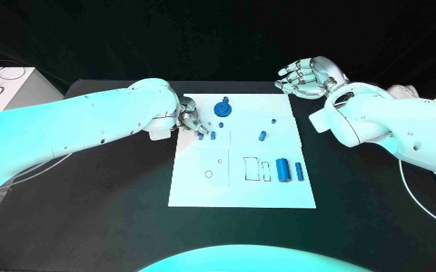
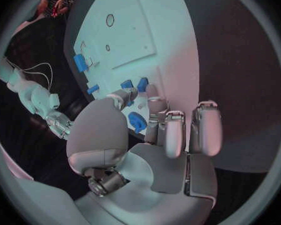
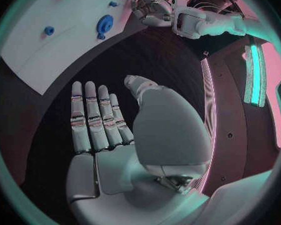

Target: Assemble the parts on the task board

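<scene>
The white task board [image 1: 240, 190] lies mid-table. My left hand [image 1: 191, 121] is at its left edge, thumb and a finger close together right by two small blue parts [image 1: 201, 135] [image 2: 126, 84]; whether one is pinched cannot be told. A round blue part with a stub [image 1: 223, 108] [image 2: 137, 121] lies just beyond that hand. Small blue parts [image 1: 263, 136] dot the board's middle, and a blue cylinder [image 1: 283, 170] lies beside a thinner blue pin [image 1: 298, 171] on the right. Off the board's far right corner my right hand [image 1: 307, 77] [image 3: 106, 130] hovers open, holding nothing.
Outlined slots and holes [image 1: 251, 167] mark the board's near half. A white box [image 1: 14, 89] stands at the table's far left edge. Bare black table [image 1: 109, 209] surrounds the board.
</scene>
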{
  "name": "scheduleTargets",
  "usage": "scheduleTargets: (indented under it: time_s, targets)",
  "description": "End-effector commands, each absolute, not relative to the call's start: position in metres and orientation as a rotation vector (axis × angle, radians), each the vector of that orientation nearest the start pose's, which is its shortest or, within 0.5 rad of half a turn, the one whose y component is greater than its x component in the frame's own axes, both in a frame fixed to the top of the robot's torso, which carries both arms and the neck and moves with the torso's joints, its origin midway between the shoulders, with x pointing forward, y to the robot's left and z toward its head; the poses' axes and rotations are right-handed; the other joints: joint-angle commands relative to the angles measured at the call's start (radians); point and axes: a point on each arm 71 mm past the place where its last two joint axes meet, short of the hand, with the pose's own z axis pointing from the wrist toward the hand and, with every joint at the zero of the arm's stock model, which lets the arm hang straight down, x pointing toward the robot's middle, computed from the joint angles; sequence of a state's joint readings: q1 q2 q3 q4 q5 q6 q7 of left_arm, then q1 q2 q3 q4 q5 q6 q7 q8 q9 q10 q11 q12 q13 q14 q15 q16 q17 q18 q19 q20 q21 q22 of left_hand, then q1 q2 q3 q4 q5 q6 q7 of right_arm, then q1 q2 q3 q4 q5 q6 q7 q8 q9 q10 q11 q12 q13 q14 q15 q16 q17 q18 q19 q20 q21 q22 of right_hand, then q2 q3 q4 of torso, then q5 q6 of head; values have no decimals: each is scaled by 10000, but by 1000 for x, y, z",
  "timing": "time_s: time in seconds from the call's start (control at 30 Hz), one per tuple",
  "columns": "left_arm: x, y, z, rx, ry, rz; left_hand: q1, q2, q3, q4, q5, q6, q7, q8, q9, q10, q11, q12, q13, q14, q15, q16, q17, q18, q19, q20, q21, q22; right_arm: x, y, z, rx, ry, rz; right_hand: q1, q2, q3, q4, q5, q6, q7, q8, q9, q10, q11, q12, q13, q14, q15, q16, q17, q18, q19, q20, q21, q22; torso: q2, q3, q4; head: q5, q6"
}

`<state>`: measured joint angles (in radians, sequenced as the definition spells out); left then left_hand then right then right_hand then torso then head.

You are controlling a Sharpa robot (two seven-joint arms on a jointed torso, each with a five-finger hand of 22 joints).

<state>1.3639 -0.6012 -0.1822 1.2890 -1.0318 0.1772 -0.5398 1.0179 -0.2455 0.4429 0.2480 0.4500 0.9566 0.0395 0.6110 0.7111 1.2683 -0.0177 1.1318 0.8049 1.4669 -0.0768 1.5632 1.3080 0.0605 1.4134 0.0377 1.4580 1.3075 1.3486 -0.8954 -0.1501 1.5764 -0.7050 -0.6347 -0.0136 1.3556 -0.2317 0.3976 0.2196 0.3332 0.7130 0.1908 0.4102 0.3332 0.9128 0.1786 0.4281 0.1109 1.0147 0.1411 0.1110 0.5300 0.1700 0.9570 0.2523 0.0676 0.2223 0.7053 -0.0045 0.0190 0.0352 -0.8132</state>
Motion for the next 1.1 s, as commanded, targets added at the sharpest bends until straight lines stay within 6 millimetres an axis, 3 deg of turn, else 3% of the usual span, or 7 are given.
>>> scheduleTargets:
  time_s: [0.03,0.33,0.43,0.7,0.87,0.93,1.1]
  targets:
    - [525,176,-213,-993,23302,-2432,145,24,-239,226,-313,-93,120,-38,11,-70,-12,-62,-23,965,32,-45,2402,-34,-93,4,-76,262,493,-232,-144,5779,14939,8945,-81,51,52,27,37,-36,576,36,-13,34,38,-25,-22,-54,-12,-49,-23,130,-98,-4,-17,-23,7,0,-18,0,21]
    - [527,180,-206,-1614,22638,-3064,249,99,-307,349,-336,-122,123,-39,21,-151,-8,-143,-164,938,34,-91,2319,-21,-126,4,-105,212,493,-233,-145,5776,14942,8936,-81,51,52,27,37,-36,576,36,-13,34,38,-25,-22,-54,-12,-49,-23,130,-98,-4,-17,-23,4,3,-4,-31,29]
    - [528,180,-199,-2478,22253,-3999,646,121,-536,425,-282,-1047,548,-382,-79,-1723,369,-1535,-2163,483,352,-746,1231,234,-1027,210,-814,-961,493,-233,-145,5709,14908,8902,-90,56,55,33,46,-40,578,39,-19,32,40,-25,-36,-65,-7,-57,-39,128,-109,-1,-20,-38,-3,9,-1,-27,40]
    - [531,181,-179,-3809,20706,-6053,928,195,-816,428,-213,-1618,814,-471,-230,-2352,626,-1609,-2261,252,588,-998,810,365,-1461,452,-1193,-1513,494,-233,-145,5656,14862,8856,-91,57,57,33,51,-43,579,40,-22,30,41,-26,-43,-72,-5,-61,-48,126,-116,1,-23,-46,3,16,-4,-41,104]
    - [530,174,-168,-3805,19583,-8050,2106,247,-677,351,-235,-2439,1169,-433,-424,-3405,962,-1906,-2573,-855,904,-2076,-867,751,-2967,735,-2464,-3299,494,-233,-145,5649,14858,8856,-91,57,57,33,51,-43,579,40,-22,30,41,-26,-43,-72,-5,-61,-48,126,-116,1,-23,-46,8,10,-10,-49,158]
    - [529,170,-166,-3397,19152,-8594,3113,139,-421,42,-292,-2769,1300,-473,-615,-4215,1167,-2354,-2906,-2374,1065,-3436,-2695,1160,-4806,877,-4066,-5365,494,-233,-145,5649,14857,8858,-91,57,57,33,51,-43,579,40,-22,30,41,-26,-43,-72,-5,-61,-48,126,-116,1,-23,-46,11,6,-5,-53,180]
    - [520,159,-170,-1715,18177,-9310,4149,-46,-25,-433,-358,-3106,1465,-697,-1109,-5084,1358,-3174,-3594,-3937,1272,-4582,-4293,1193,-5316,1080,-4571,-5710,494,-233,-145,5643,14787,8886,-40,91,127,-2,94,28,545,89,-38,62,18,-20,-107,-84,-6,-77,-118,130,-146,8,-21,-111,-7,12,20,-75,221]
